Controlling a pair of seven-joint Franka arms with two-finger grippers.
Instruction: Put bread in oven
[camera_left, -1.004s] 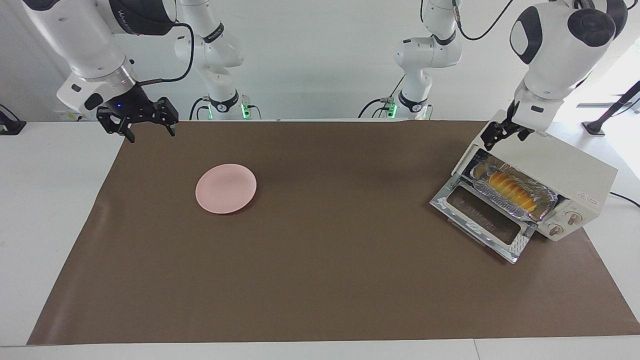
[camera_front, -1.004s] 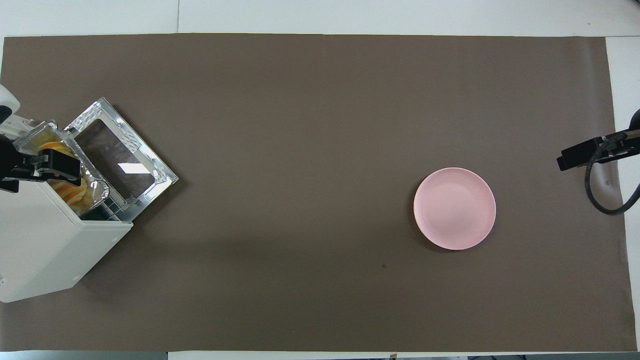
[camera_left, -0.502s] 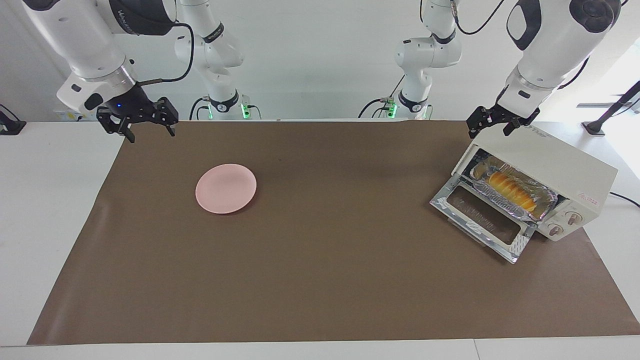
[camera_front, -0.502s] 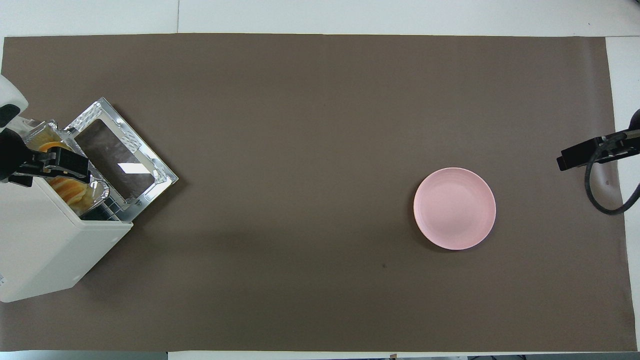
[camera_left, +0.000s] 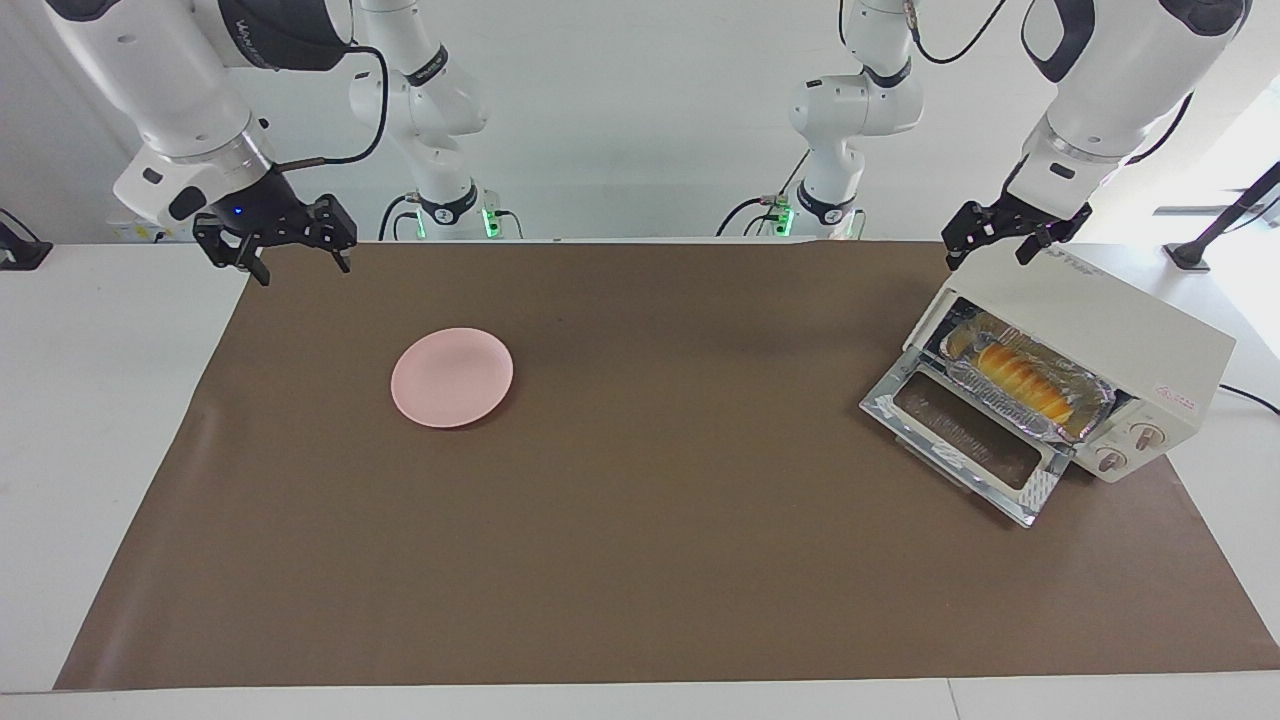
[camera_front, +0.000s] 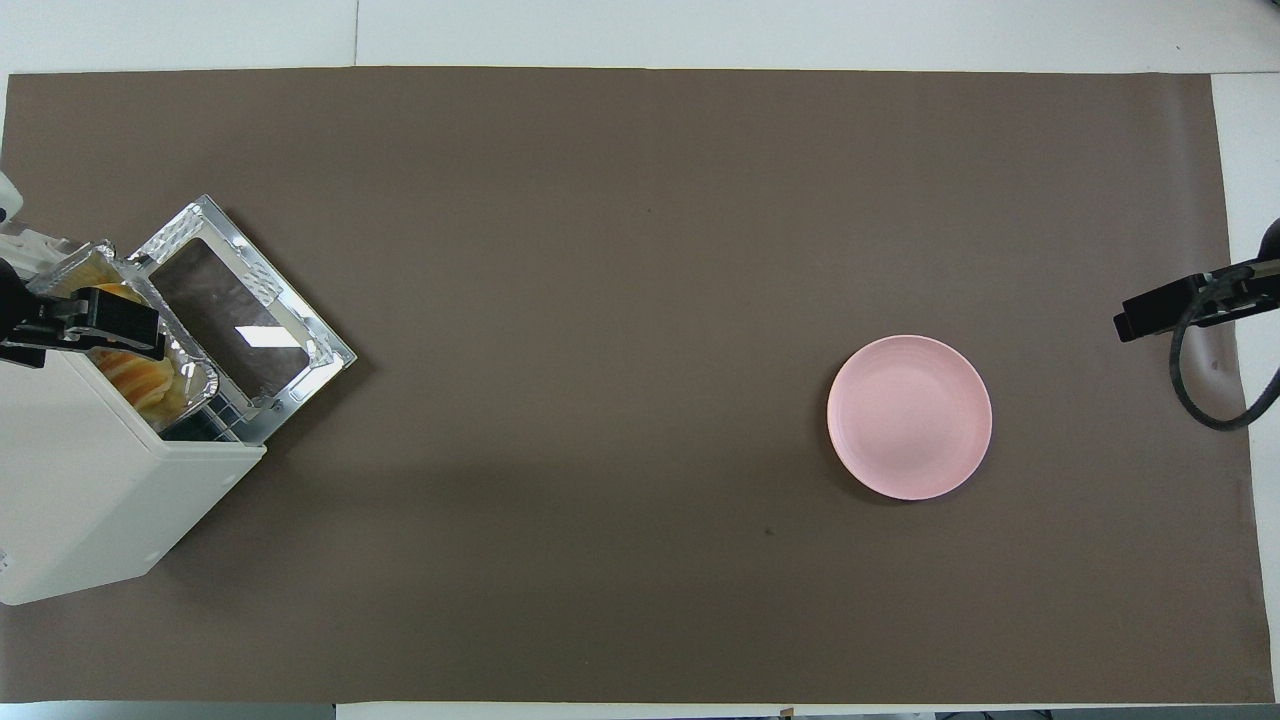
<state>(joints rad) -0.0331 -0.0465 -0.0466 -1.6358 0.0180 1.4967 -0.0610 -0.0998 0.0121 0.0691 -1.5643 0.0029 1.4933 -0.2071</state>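
The bread (camera_left: 1018, 378) already lies in the oven (camera_left: 1110, 340), below the empty, spread left gripper (camera_left: 1005, 238); door still down. Right gripper (camera_left: 275, 243) waits, spread, empty.

A white table (camera_left: 100, 420) carries a brown mat (camera_left: 640, 560) covering most of its top. A plain white wall (camera_left: 640, 110) stands at the robots' end. Bright daylight enters at the left arm's end of the table.
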